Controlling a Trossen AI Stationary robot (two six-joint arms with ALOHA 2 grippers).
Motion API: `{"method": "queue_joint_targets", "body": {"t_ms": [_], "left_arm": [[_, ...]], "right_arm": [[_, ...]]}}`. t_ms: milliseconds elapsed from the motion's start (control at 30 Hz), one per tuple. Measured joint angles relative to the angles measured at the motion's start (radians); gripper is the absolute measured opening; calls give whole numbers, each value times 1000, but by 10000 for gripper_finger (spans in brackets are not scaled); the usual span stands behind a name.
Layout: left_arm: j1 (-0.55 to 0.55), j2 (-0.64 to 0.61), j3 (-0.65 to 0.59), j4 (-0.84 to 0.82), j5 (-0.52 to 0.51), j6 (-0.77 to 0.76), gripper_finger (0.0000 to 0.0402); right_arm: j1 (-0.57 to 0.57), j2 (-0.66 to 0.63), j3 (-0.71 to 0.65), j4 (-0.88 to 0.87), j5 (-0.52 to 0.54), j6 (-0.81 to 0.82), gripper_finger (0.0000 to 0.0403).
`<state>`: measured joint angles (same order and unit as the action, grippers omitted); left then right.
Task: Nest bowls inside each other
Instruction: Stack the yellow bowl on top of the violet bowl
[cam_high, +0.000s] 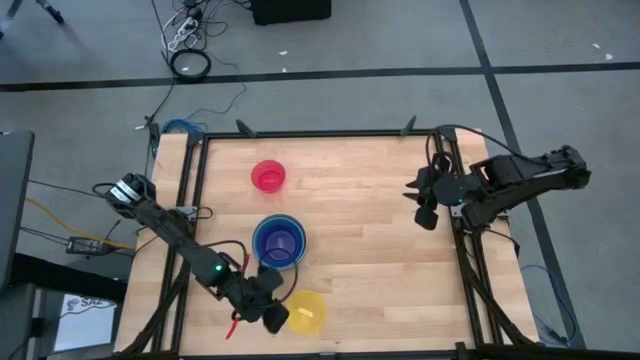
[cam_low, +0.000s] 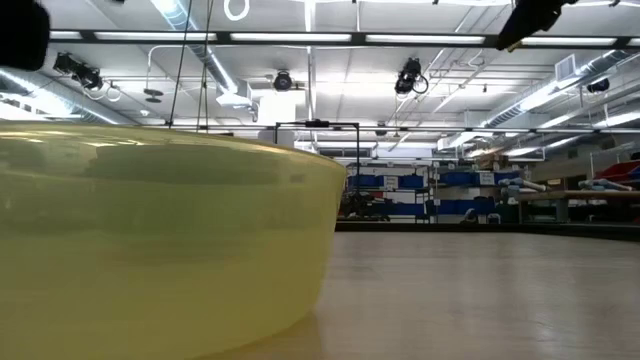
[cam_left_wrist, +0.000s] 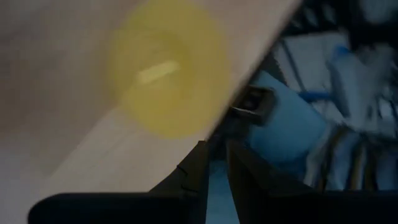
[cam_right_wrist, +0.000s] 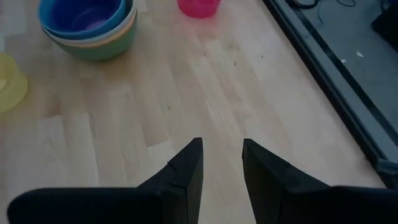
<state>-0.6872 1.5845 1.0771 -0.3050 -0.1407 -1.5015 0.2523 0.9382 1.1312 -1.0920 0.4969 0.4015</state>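
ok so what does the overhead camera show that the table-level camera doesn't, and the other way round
Only the high view shows the pink-red bowl, the nested stack with the blue bowl on top, the right gripper over the table's right edge, and the left gripper beside the yellow bowl. Only the low view shows the room behind, with its ceiling lights and shelving. Both show the yellow bowl and the wooden table.

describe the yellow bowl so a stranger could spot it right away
Start at the wooden table and go to its near edge, by the left end effector. The yellow bowl sits there alone, apart from the stack mid-table and the pink bowl farther back.
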Motion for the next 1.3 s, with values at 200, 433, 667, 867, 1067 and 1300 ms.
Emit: {"method": "queue_joint_targets", "body": {"t_ms": [200, 433, 667, 867, 1067, 1300], "left_arm": [[33, 0, 0, -118, -21, -185, 64], [91, 9, 0, -47, -9, -213, 65], [98, 16, 0, -45, 41, -236, 71], [98, 56, 1, -35, 105, -239, 92], [98, 106, 1, -26, 127, -239, 122], [99, 149, 1, -28, 159, -234, 128]], "right_arm": [[10, -37, -80, 6, -2, 9, 100], [10, -24, -143, 6, -11, 6, 100], [10, -24, -174, 17, -25, 14, 102], [10, -24, -174, 26, -28, 14, 103], [10, -24, -174, 50, -28, 15, 105], [10, -24, -174, 51, -30, 15, 105]]}}
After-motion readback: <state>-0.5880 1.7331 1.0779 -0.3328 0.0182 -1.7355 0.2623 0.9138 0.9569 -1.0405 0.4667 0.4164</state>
